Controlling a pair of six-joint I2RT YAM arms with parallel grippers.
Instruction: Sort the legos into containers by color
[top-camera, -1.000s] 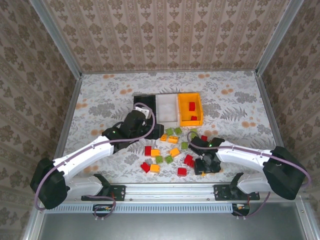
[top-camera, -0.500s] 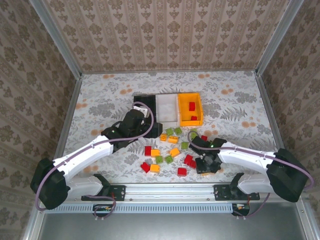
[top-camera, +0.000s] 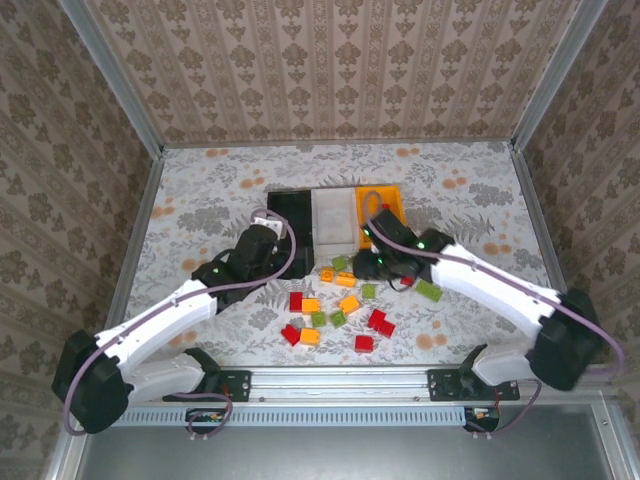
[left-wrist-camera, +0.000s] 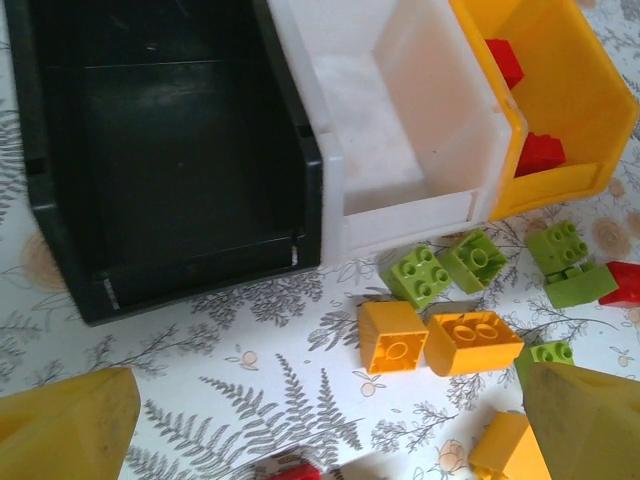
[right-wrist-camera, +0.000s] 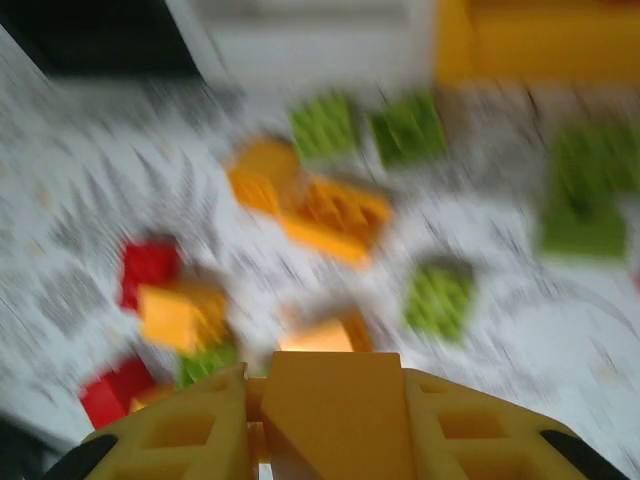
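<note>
The black bin (left-wrist-camera: 180, 150), white bin (left-wrist-camera: 400, 120) and orange-yellow bin (left-wrist-camera: 570, 90) are smooth moulded plastic, the black one glossy. The legos (left-wrist-camera: 472, 342) are shiny hard plastic. The table (left-wrist-camera: 250, 320) wears a matt printed covering; a metal rail (top-camera: 340, 383) lines its near edge.

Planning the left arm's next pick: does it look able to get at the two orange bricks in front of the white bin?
Probably yes. The left gripper hangs open just short of the two orange bricks, which lie uncovered on the table; a green brick sits close beside them.
</note>
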